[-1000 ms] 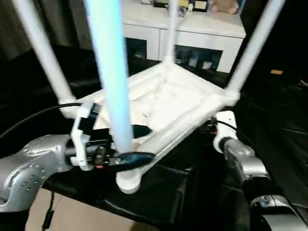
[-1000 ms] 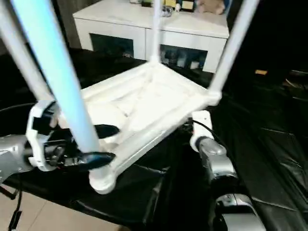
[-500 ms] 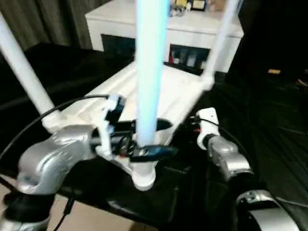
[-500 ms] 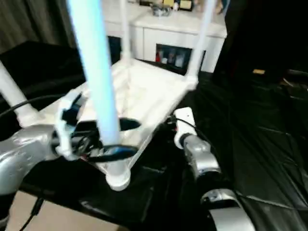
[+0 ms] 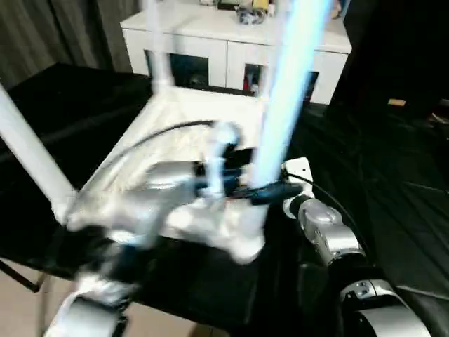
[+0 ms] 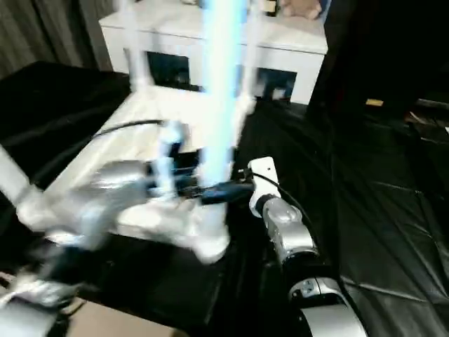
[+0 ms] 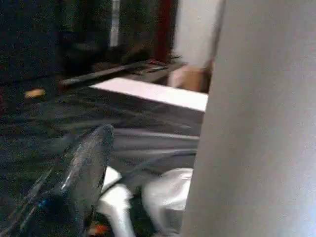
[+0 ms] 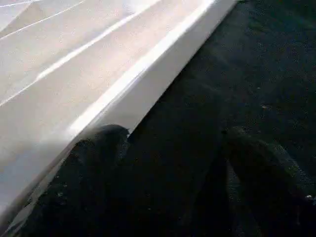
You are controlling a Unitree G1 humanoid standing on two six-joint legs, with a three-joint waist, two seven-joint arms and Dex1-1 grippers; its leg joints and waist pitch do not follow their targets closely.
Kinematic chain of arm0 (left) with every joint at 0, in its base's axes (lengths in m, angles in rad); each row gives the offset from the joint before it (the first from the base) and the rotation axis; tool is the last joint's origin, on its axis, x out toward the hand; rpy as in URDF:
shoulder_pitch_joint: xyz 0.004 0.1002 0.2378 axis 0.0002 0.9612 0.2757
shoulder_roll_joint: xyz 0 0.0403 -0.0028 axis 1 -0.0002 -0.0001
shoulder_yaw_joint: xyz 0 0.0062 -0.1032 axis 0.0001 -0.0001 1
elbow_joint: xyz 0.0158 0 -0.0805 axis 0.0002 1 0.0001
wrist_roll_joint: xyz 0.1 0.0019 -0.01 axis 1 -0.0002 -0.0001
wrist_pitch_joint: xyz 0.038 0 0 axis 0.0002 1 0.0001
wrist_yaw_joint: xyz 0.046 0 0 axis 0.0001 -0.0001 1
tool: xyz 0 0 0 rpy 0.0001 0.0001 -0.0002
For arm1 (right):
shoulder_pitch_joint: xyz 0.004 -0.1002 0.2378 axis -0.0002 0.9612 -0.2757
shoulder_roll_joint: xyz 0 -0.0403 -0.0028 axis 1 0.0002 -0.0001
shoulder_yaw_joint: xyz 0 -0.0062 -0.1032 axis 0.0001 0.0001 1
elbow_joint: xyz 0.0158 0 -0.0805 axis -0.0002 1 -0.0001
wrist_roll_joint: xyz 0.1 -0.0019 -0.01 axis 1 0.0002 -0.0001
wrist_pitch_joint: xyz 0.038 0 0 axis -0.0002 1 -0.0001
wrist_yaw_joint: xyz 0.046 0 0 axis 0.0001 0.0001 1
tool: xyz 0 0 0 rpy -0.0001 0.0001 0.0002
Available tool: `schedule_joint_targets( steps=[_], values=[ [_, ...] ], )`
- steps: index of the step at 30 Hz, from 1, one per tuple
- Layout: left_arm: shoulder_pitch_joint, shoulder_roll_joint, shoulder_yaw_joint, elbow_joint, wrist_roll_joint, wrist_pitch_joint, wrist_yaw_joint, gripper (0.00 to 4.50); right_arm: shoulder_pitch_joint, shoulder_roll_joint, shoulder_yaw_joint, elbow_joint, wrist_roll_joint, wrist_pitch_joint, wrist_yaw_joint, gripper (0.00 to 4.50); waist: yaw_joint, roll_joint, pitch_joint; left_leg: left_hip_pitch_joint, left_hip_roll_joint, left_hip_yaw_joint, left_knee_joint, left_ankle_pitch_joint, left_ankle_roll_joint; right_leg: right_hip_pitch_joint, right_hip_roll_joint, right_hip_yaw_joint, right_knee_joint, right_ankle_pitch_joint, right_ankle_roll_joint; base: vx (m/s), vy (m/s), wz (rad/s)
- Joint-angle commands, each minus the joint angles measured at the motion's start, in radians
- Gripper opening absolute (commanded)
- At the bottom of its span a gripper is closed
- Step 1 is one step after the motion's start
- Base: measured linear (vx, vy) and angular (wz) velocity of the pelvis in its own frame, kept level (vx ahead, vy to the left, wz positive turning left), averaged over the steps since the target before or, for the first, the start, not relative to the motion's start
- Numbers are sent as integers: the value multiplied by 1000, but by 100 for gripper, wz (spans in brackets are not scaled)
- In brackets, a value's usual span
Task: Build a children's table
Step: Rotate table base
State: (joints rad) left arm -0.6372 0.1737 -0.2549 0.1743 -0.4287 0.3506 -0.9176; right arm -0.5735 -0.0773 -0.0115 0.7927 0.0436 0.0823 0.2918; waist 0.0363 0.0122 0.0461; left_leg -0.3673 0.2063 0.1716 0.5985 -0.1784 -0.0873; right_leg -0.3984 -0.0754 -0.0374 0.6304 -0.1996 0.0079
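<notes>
The children's table point(image 5: 175, 119) lies upside down on a black surface, its white legs pointing up. My left arm reaches across the ribbed underside. My left gripper point(image 5: 270, 191) is open around the near leg point(image 5: 284, 105) just above its socket. In the left wrist view that leg point(image 7: 256, 123) stands against one dark finger point(image 7: 84, 163). My right gripper point(image 8: 182, 153) is open, low beside the table's rim point(image 8: 128, 89), with one finger point(image 8: 98, 163) right at the rim. The right wrist point(image 5: 316, 217) sits just right of the near leg.
A white cabinet point(image 5: 210, 35) with dark glass doors stands behind the table, with small items on top. Another leg point(image 5: 31, 154) rises at the left and two more point(image 5: 158, 49) at the back. Black covering point(image 5: 393, 175) spreads to the right. A cable point(image 5: 161, 137) arcs over my left arm.
The table has turned, and the leg within my left gripper has swung right, close to my right wrist. My left arm swept across with it. The view also shifted.
</notes>
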Motion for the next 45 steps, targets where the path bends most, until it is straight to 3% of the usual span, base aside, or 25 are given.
schedule_joint_targets(
  steps=[1,2,3,4,7,10,13,15,19,23,25,29,32,35,36,37,39,42,43,45],
  values=[
    [-17,-2,-13,65,59,-29,59,444,8,30,37,-23,3,-6,39,386,11,8,-61,1,4,-1,-75,-247,-15,61,-44,29,-76,-111,-234,0,0,0],
    [-45,-25,-17,135,105,-74,107,444,13,27,34,-25,2,-9,35,386,9,11,-58,-2,2,-2,-77,-251,-14,60,-42,27,-80,-131,-228,0,0,0],
    [-70,-41,-15,197,143,-118,154,444,18,21,26,-32,4,-8,27,386,11,16,-59,3,2,-2,-75,-263,-15,58,-42,27,-86,-165,-216,0,0,0],
    [-75,-44,-15,211,151,-128,161,444,19,19,24,-33,4,-7,26,386,12,15,-60,7,3,0,-73,-268,-14,54,-42,29,-90,-166,-215,0,0,0],
    [-97,-56,-4,279,199,-189,219,444,22,-2,-4,-45,12,-9,10,386,11,10,-59,-4,0,-4,-75,-260,-5,62,-45,26,-91,-207,-196,0,0,0],
    [-82,-54,14,268,187,-210,197,444,19,-28,-37,-57,28,-17,0,386,14,15,-61,3,3,-2,-74,-261,0,53,-46,27,-93,-212,-209,0,0,0],
    [-32,-27,10,197,172,-201,141,444,13,-80,-81,-71,53,-18,15,386,19,12,-61,0,6,0,-73,-243,13,53,-45,26,-86,-160,-237,0,0,0],
    [1,1,-16,161,202,-214,131,444,11,-121,-96,-74,57,-19,30,386,23,17,-63,0,8,-1,-71,-221,22,54,-46,26,-82,-121,-244,0,0,0],
    [49,43,-47,136,232,-207,117,444,16,-177,-96,-88,48,-22,68,386,25,18,-61,0,6,2,-72,-237,21,54,-41,24,-83,-119,-238,0,0,0],
    [107,103,-52,119,234,-216,55,444,38,-248,-60,-129,26,-28,165,386,25,20,-62,3,6,3,-69,-242,24,50,-43,27,-86,-148,-232,0,0,0],
    [138,161,-53,123,223,-225,-34,444,88,-318,6,-214,14,-31,310,386,30,25,-60,3,8,3,-70,-243,31,48,-40,26,-85,-129,-234,0,0,0],
    [142,208,-70,153,250,-246,-78,444,130,-368,53,-286,11,-31,422,386,30,28,-59,3,9,3,-72,-258,37,48,-39,25,-85,-126,-238,0,0,0],
    [120,234,-91,233,286,-268,-106,410,162,-399,82,-358,24,-12,504,386,32,33,-58,3,9,3,-72,-255,40,47,-40,25,-85,-128,-241,0,0,0],
    [93,241,-113,317,316,-289,-145,384,196,-426,115,-430,47,19,577,386,34,32,-59,4,8,2,-71,-252,39,50,-42,27,-86,-129,-236,0,0,0],
    [87,241,-116,336,320,-293,-154,372,206,-434,122,-451,56,30,597,386,35,38,-59,5,10,2,-72,-256,39,49,-42,27,-87,-127,-236,0,0,0],
    [80,241,-118,351,321,-297,-167,372,216,-442,128,-471,62,38,613,386,34,37,-60,4,10,1,-72,-253,39,51,-43,27,-85,-117,-239,0,0,0],
    [64,236,-119,384,318,-302,-192,340,230,-453,133,-505,75,59,637,386,35,38,-60,4,10,1,-72,-251,41,51,-43,26,-85,-112,-248,0,0,0],
    [32,222,-113,445,327,-327,-207,327,244,-464,136,-541,79,81,660,386,36,37,-58,2,8,2,-71,-253,43,51,-43,26,-88,-117,-255,0,0,0],
    [18,218,-112,471,336,-346,-204,321,251,-469,139,-558,82,89,671,386,36,45,-59,4,10,0,-71,-255,40,51,-46,27,-86,-119,-258,0,0,0],
    [-3,209,-110,508,345,-366,-201,297,261,-477,143,-583,86,100,683,386,36,42,-61,4,9,0,-70,-254,40,54,-45,27,-86,-113,-255,0,0,0]
  ],
)
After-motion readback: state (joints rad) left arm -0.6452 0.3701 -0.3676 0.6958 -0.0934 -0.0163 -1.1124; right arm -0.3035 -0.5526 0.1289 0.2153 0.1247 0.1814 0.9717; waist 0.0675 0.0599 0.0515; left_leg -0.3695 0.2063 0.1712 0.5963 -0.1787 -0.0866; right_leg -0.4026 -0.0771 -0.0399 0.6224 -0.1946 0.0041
